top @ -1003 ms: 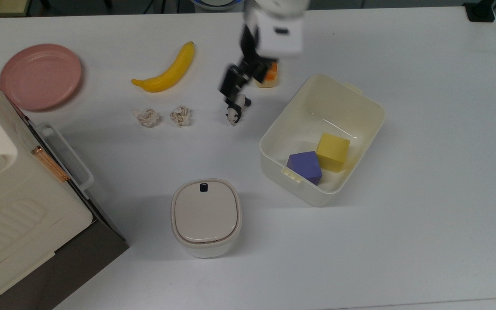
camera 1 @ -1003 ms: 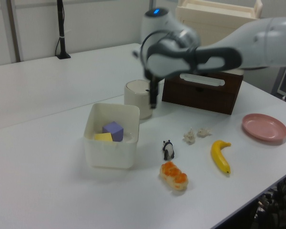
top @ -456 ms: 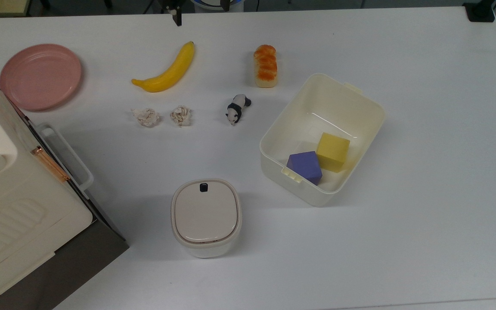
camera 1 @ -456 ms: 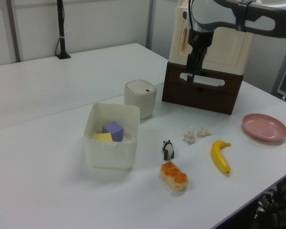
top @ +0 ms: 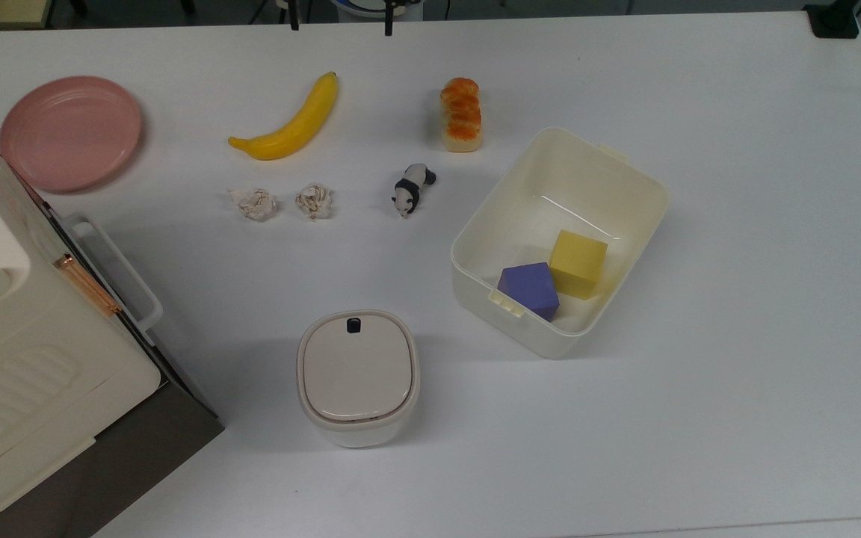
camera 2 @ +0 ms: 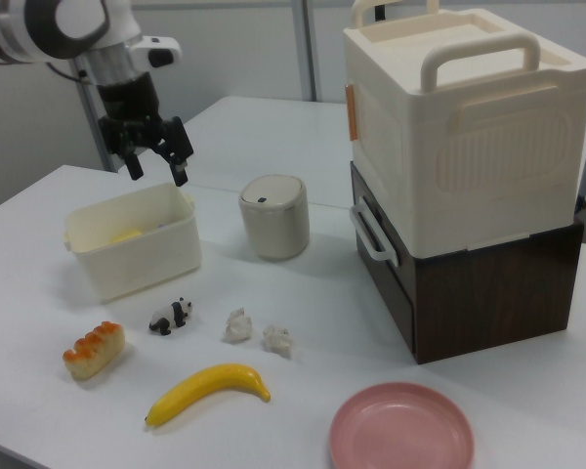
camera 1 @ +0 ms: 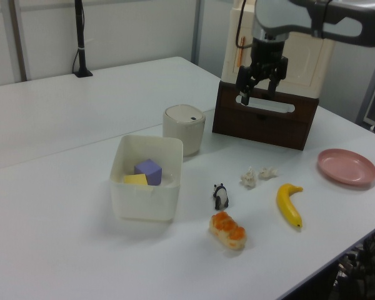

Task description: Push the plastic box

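Observation:
The plastic box (top: 566,178) is a lidless cream tub lying at an angle right of the table's middle in the top view. It holds a purple cube (top: 529,290) and a yellow cube (top: 578,263). The left view shows the plastic box (camera 1: 144,201) at the left, and the right view shows the plastic box (camera 2: 137,259) at the left too. My gripper (camera 1: 260,92) hangs open high in the air with nothing between its fingers, well clear of the box. The gripper (camera 2: 157,168) appears over the box's far rim in the right view. Its fingertips poke in at the top view's upper edge, around the gripper (top: 341,24).
On the table lie a banana (top: 292,123), a bread piece (top: 461,113), a toy panda (top: 412,188) and two paper balls (top: 254,203). A pink plate (top: 69,131) sits at the top view's left, a lidded bin (top: 357,376) near the front, and a large cream appliance (top: 4,359) at the left edge.
The arm has lifted from just above the panda and drawn back to the top view's upper edge. The box has not moved. The fingers now stand spread apart.

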### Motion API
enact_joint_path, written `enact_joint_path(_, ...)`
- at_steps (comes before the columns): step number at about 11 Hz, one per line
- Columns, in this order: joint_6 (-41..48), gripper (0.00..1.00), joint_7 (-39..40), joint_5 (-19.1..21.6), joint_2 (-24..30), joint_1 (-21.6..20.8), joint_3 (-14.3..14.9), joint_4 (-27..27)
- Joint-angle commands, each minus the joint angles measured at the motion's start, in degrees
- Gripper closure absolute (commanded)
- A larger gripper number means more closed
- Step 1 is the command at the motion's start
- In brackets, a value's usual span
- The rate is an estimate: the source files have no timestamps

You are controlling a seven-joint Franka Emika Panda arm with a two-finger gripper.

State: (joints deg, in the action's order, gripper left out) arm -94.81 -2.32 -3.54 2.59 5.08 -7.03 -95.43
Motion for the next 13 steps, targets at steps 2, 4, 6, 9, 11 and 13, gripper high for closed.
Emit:
enact_joint_path(2, 0.7, 0.0, -6.6, 4.4, 1.2, 2.7, 0.8, -0.5)
enact_joint_path(4, 0.9, 0.0, -6.7, 4.6, 1.1, 2.6, 1.2, -0.6)
enact_joint_path(6, 0.7, 0.0, -6.8, 7.9, 0.8, 2.4, 3.1, -0.4)
enact_joint_path(9, 0.9, 0.0, -6.8, 7.9, -1.7, 0.0, 4.2, 1.0)
enact_joint_path(11, 0.7, 0.0, -6.7, 8.0, -2.5, -5.7, 10.0, 1.3)
enact_joint_path(13, 0.6, 0.0, -6.6, 8.3, -3.3, -5.9, 10.1, 1.3)
